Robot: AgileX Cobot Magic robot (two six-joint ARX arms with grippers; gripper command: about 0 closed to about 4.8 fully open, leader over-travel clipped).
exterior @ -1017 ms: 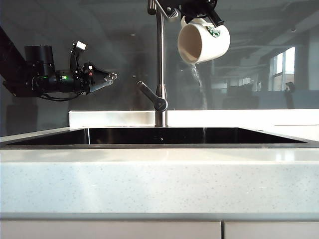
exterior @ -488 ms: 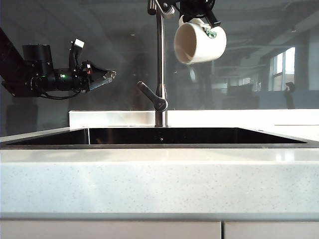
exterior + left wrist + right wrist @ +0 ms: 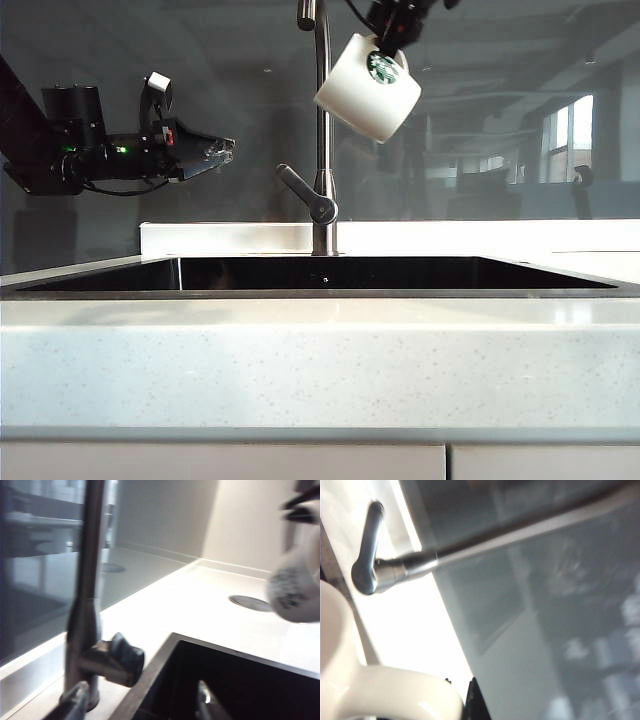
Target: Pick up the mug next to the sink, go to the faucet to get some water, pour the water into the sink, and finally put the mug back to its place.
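Right gripper [image 3: 392,40] on tilted mug [image 3: 366,88]

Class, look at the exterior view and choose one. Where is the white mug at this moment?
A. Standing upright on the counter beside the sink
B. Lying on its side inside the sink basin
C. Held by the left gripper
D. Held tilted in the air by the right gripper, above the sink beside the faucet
D. The mug hangs tilted from the right gripper above the sink, beside the faucet; the left gripper holds nothing.
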